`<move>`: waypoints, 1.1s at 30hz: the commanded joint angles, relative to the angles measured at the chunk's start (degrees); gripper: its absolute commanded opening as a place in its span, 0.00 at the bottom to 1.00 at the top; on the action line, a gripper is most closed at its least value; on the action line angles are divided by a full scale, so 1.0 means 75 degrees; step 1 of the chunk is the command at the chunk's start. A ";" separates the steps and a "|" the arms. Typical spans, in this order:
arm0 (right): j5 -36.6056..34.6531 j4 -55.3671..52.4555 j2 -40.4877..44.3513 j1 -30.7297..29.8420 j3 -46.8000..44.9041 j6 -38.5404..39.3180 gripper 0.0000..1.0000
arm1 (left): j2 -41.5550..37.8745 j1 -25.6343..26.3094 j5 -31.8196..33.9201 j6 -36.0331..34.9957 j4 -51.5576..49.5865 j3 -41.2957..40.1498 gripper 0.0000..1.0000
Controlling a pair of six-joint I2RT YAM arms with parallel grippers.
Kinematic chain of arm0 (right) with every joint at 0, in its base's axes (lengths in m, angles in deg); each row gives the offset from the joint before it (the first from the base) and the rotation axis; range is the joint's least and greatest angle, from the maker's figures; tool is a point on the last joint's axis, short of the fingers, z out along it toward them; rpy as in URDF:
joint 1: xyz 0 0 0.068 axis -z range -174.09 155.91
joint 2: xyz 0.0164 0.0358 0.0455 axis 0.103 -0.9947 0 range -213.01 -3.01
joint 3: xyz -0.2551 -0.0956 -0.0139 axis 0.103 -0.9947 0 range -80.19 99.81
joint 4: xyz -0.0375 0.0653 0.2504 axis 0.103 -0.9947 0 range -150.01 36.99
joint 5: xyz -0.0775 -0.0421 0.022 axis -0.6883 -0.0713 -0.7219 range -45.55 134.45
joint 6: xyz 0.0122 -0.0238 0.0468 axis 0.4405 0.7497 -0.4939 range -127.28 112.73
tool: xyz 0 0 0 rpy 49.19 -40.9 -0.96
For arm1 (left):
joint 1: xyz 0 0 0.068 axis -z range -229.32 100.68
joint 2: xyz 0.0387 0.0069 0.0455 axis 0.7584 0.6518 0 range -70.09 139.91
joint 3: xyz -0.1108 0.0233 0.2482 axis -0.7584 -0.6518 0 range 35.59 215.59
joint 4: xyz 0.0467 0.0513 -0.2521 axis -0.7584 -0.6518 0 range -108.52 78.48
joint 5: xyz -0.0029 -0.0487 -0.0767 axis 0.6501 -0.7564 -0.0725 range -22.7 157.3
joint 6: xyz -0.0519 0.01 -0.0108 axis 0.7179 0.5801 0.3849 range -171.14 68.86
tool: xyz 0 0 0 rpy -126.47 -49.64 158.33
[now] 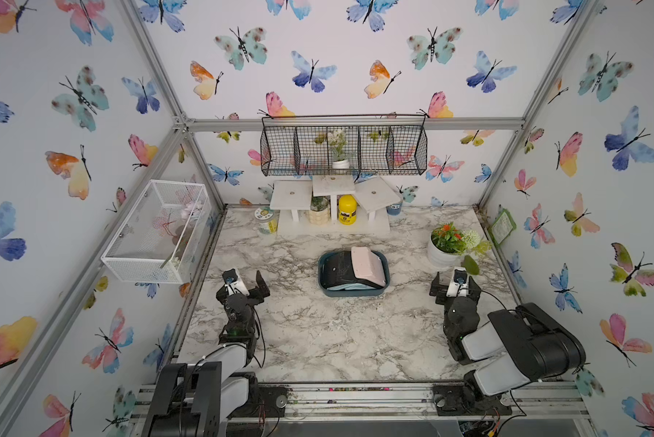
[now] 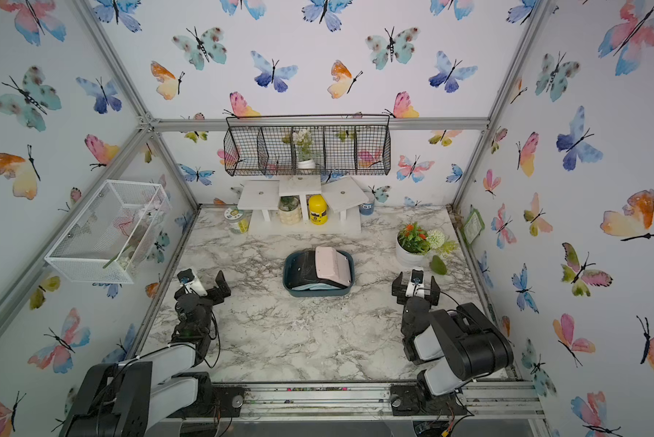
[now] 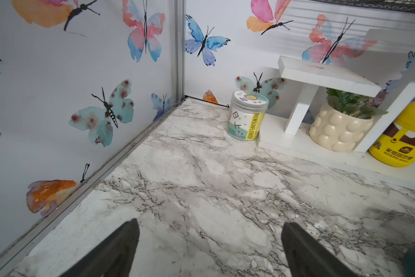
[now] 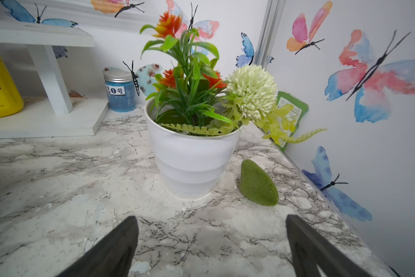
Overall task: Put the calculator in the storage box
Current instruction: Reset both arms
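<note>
The teal storage box (image 1: pixel 351 293) (image 2: pixel 317 293) sits mid-table in both top views. Inside it, a pink slab (image 1: pixel 367 265) (image 2: pixel 331 263) leans on a flat black device (image 1: pixel 336 270) (image 2: pixel 302 270), with a pale blue item along the near wall. No keys show, so I cannot tell which of them is the calculator. My left gripper (image 1: pixel 246 282) (image 2: pixel 204 282) (image 3: pixel 210 225) hovers open and empty left of the box. My right gripper (image 1: pixel 455 284) (image 2: pixel 416 285) (image 4: pixel 211 218) stands open and empty to its right. Only the left wrist view shows a corner of the box.
A white flower pot (image 1: pixel 440 253) (image 4: pixel 189 156) and a green stone (image 1: pixel 471 265) (image 4: pixel 258 183) stand just beyond the right gripper. A white riser shelf (image 1: pixel 333 227) with jars lines the back wall. A white mesh basket (image 1: pixel 155 230) overhangs the left edge.
</note>
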 commanded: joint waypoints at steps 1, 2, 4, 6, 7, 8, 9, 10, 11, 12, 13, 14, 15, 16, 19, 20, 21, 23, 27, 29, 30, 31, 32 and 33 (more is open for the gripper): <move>0.0312 -0.0104 0.0398 0.0048 0.0190 0.0006 0.99 | 0.0233 -0.0042 -0.0536 -0.0291 0.0721 0.0023 0.99; 0.0340 -0.0002 0.0334 0.0060 0.0207 0.0044 0.99 | 0.0325 -0.0042 -0.0588 -0.0324 0.0817 0.0023 0.99; 0.0393 0.0428 0.0068 0.0066 0.0196 0.0182 0.99 | 0.0583 -0.0042 -0.0761 -0.0423 0.1083 0.0015 0.99; 0.0624 0.0353 0.0136 0.0193 0.0142 0.0075 0.99 | 0.0933 -0.0042 -0.1120 -0.0562 0.1632 -0.0101 0.99; 0.0871 0.0179 0.0216 0.0322 0.0147 -0.0030 0.99 | 0.1040 -0.0042 -0.1252 -0.0621 0.1741 -0.0120 0.99; 0.1217 -0.0006 0.0223 0.0477 0.0152 -0.0155 0.99 | 0.1093 -0.0042 -0.1382 -0.0669 0.1718 -0.0091 0.99; 0.1368 0.0154 -0.0020 0.0588 0.0148 -0.0197 0.99 | 0.1149 -0.0042 -0.1449 -0.0705 0.1698 -0.0061 0.99; 0.1329 0.0708 -0.0376 0.0622 0.0180 -0.0139 0.99 | 0.1235 -0.0042 -0.1499 -0.0731 0.1732 -0.0044 0.99; 0.1309 0.1159 -0.0668 0.0634 0.0236 -0.0025 0.99 | 0.1365 -0.0042 -0.1592 -0.0777 0.1744 -0.0005 0.99; 0.1301 0.0948 -0.0598 0.0634 0.0301 -0.0029 0.99 | 0.1509 -0.0042 -0.1739 -0.0838 0.1735 0.0080 0.99; 0.1302 0.0236 -0.0344 0.0662 0.0435 -0.0144 0.99 | 0.1605 -0.0036 -0.1868 -0.0900 0.1626 0.0188 0.99; 0.1447 -0.0841 -0.0048 0.0760 0.0724 -0.0312 0.99 | 0.1672 -0.0042 -0.1988 -0.0960 0.1255 0.0405 0.99; 0.1823 -0.1455 -0.0039 0.0931 0.1009 -0.0402 0.99 | 0.1746 -0.0023 -0.2038 -0.1003 0.0859 0.0649 0.99; 0.1961 -0.1429 -0.0229 0.0999 0.1172 -0.0364 0.99 | 0.1808 -0.0026 -0.2045 -0.1007 0.0719 0.0812 0.99; 0.2322 -0.1876 -0.0208 0.1267 0.1367 -0.0530 0.99 | 0.1794 -0.0007 -0.1977 -0.0996 0.0711 0.0797 0.99; 0.2343 -0.2113 -0.0120 0.1277 0.1403 -0.0561 0.99 | 0.1796 -0.0007 -0.1972 -0.0995 0.0710 0.0797 0.99; 0.2336 -0.1968 -0.0156 0.1279 0.1373 -0.0545 0.99 | 0.1802 -0.0007 -0.1976 -0.0996 0.0715 0.0791 0.99; 0.2333 -0.1740 -0.0214 0.1279 0.1312 -0.0503 0.99 | 0.1797 -0.0007 -0.1966 -0.0987 0.0721 0.0797 0.99; 0.2322 -0.1891 -0.0143 0.1279 0.1328 -0.0526 0.99 | 0.1782 -0.0007 -0.1965 -0.0984 0.0718 0.0785 0.99; 0.2322 -0.1890 -0.0143 0.1279 0.1327 -0.0526 0.99 | 0.1784 -0.0007 -0.1970 -0.0984 0.0715 0.0785 0.99; 0.2322 -0.1892 -0.0143 0.1279 0.1325 -0.0526 0.99 | 0.1791 -0.0007 -0.1968 -0.0984 0.0716 0.0786 0.99; 0.2322 -0.1891 -0.0143 0.1279 0.1332 -0.0526 0.99 | 0.1785 -0.0007 -0.1971 -0.0984 0.0715 0.0785 0.99; 0.2322 -0.1889 -0.0143 0.1279 0.1325 -0.0526 0.99 | 0.1785 -0.0008 -0.1972 -0.0984 0.0722 0.0785 0.99; 0.2322 -0.1884 -0.0145 0.1279 0.1332 -0.0526 0.99 | 0.1782 -0.0007 -0.1974 -0.0984 0.0716 0.0785 0.99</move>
